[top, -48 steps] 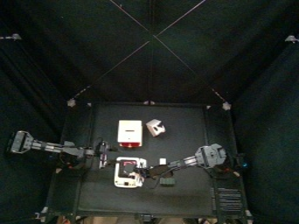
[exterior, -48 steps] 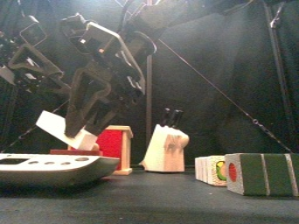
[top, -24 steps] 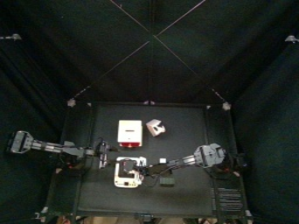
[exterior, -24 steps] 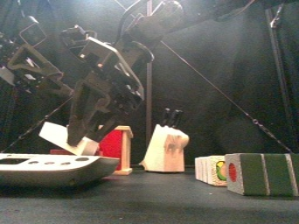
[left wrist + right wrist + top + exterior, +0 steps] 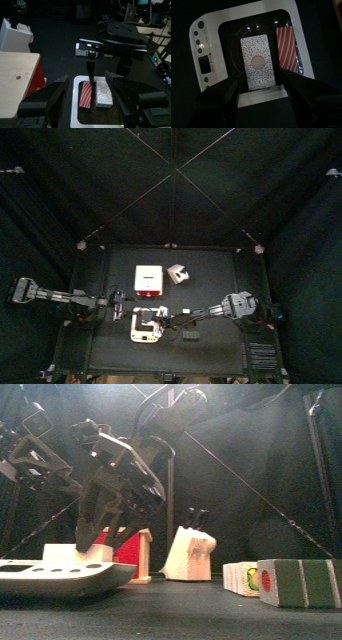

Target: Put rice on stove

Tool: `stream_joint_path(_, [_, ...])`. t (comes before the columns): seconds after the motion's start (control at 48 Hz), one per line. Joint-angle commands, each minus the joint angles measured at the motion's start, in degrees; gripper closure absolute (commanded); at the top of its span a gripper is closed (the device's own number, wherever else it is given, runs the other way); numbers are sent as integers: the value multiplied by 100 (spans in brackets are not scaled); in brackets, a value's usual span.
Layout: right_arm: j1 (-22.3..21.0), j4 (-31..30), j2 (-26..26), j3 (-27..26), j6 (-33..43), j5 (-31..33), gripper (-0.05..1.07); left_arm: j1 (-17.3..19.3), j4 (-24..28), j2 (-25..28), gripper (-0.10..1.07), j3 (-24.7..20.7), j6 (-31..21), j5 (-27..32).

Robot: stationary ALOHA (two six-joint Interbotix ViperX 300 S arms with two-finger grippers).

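The rice (image 5: 258,62) is a flat speckled white box with a round mark. It lies on the black top of the white stove (image 5: 218,30), beside a red-striped packet (image 5: 288,47). My right gripper (image 5: 264,77) hangs open just above the rice, with a gap on each side between jaw and box. In the front view the rice (image 5: 74,553) rests on the stove (image 5: 47,577) under the right gripper (image 5: 104,536). My left gripper (image 5: 88,78) is open beside the stove and holds nothing. In its view the rice (image 5: 104,95) sits under the right gripper's fingers (image 5: 90,65).
A red box with a pale top (image 5: 148,279) and a white knife block (image 5: 178,274) stand behind the stove. In the front view, green and red toy blocks (image 5: 287,582) sit at the right. A small dark object (image 5: 191,337) lies right of the stove.
The rice came down from a tilted hold in the air to lie flat on the stove. The right gripper's jaws opened and let go of it. The left arm barely moved.
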Motion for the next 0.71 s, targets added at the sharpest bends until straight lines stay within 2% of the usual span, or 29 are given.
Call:
stream_joint_path(0.0, [-26,0,-141,-158,9,-18,10,9,0,9,5,-62,0,-35])
stream_joint_path(0.688, [88,-105,-281,-396,35,281,10,0,18,9,5,-70,18,-35])
